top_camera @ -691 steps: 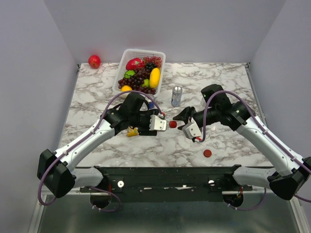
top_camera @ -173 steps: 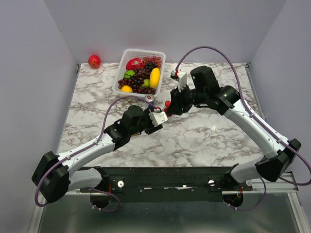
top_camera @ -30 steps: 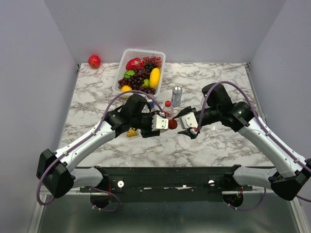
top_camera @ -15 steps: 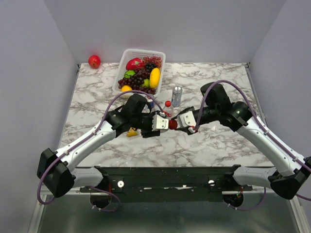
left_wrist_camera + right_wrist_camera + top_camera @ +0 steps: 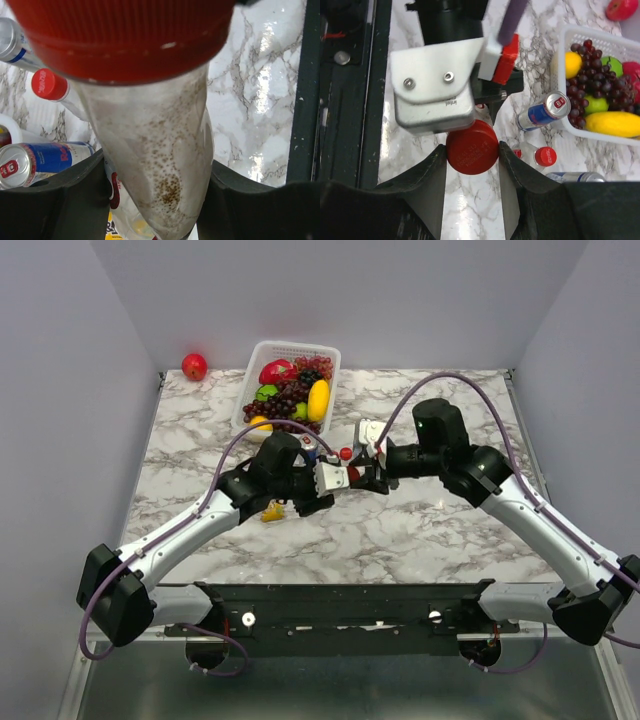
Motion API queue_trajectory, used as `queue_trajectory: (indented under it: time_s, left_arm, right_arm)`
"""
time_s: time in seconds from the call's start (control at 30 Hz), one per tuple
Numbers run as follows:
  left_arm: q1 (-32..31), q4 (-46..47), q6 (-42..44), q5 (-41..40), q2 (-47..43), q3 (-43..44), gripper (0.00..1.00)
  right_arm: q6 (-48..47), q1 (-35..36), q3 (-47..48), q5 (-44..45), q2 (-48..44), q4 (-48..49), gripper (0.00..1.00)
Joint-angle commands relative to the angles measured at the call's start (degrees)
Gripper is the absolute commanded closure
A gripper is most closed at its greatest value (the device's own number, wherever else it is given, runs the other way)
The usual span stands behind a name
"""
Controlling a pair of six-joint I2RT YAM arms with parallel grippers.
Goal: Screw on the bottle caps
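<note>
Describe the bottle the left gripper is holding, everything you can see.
The bottle is small, clear plastic, its inner wall speckled with fine brownish droplets; a bit of red-and-white label shows low on its side. The left gripper is shut on its body, a finger on each side. A ribbed red cap covers the neck, and the right gripper is shut on that cap. Whether the threads have caught cannot be seen. From above, the grippers almost hide it.
</note>
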Motion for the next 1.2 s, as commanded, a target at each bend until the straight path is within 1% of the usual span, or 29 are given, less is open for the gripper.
queue_trajectory:
  time_s: [0.0, 0.07, 0.13, 0.17, 0.2, 0.3, 0.33, 0.4, 0.47, 0.5, 0.53, 0.6, 0.63, 0.67, 0.77, 0.87, 0.93, 1.13, 1.17]
  left_arm:
    - [-0.36, 10.70, -8.91, -7.49, -1.06, -0.09, 1.00]
    - [-0.36, 10.35, -8.92, -7.58, -1.15, -0.17, 1.00]
    - [-0.36, 9.56, -9.09, -7.67, -1.33, -0.17, 1.00]
    - [-0.27, 8.51, -9.09, -7.58, -1.67, -0.17, 1.00]
    - [-0.01, 7.81, -9.27, -7.14, -1.94, -0.17, 1.00]
    - [2.36, 4.91, -9.61, -2.14, -3.08, -0.09, 1.00]
    - [3.93, 4.46, -10.05, -0.83, -3.35, -0.17, 1.00]
    - [5.61, 3.76, -11.20, 2.77, -4.49, -0.26, 1.00]
    - [7.37, 3.23, -11.73, 4.89, -5.10, -0.18, 1.00]
    - [7.72, 1.92, -11.03, 7.69, -5.19, 0.43, 1.00]
    - [7.99, 1.48, -11.03, 8.58, -5.28, 0.62, 1.00]
    - [8.17, 1.56, -11.73, 10.95, -5.72, 0.97, 1.00]
    - [8.17, 1.73, -11.90, 13.75, -5.81, 1.06, 1.00]
    - [8.17, 1.74, -12.17, 15.08, -5.90, 1.23, 1.00]
    - [8.17, 1.56, -13.57, 18.17, -5.11, 2.46, 1.00]
    - [8.17, 0.95, -12.44, 18.61, -4.93, 3.34, 1.00]
    - [8.17, 0.77, -11.99, 18.61, -4.84, 3.69, 1.00]
    - [8.17, 1.91, -12.26, 19.49, -4.05, 4.13, 1.00]
    - [8.17, 2.00, -12.43, 19.49, -3.79, 4.13, 1.00]
  right_arm:
    - [22.44, 0.14, -0.78, 6.58, 1.52, 11.30, 0.76]
    - [25.61, 0.14, -0.26, 7.20, 1.70, 12.00, 0.75]
    - [26.76, -0.04, 0.62, 7.90, 1.70, 12.35, 0.66]
    - [27.02, -0.56, 1.41, 8.25, 1.70, 12.27, 0.60]
    - [27.29, -1.00, 2.72, 7.91, 1.53, 12.27, 0.46]
    - [26.06, -3.11, 4.31, 4.92, 1.00, 11.74, 0.37]
    - [25.71, -3.64, 5.01, 2.22, 0.82, 11.74, 0.35]
    - [26.23, -5.57, 5.54, 0.18, 0.47, 11.74, 0.30]
    - [28.51, -7.93, 5.90, -4.11, 0.47, 11.91, 0.28]
    - [28.95, -8.73, 5.72, -6.83, 0.56, 12.35, 0.27]
    - [29.31, -9.26, 5.20, -12.43, 0.64, 12.96, 0.26]
    - [28.96, -9.71, 3.27, -17.04, 0.91, 15.25, 0.24]
    - [29.48, -9.80, 2.65, -19.84, 0.91, 16.13, 0.24]
    - [30.88, -9.71, 0.82, -21.00, 1.00, 19.96, 0.23]
    - [35.02, -9.80, -0.25, -24.43, 2.31, 26.30, 0.21]
    - [35.20, -9.80, 0.97, -26.90, 4.68, 28.43, 0.18]
    - [37.31, -9.80, 1.94, -27.60, 5.65, 29.40, 0.15]
    - [40.46, -9.80, 2.47, -29.97, 8.47, 31.78, 0.16]
    - [41.43, -9.80, 2.12, -30.15, 8.55, 33.52, 0.17]
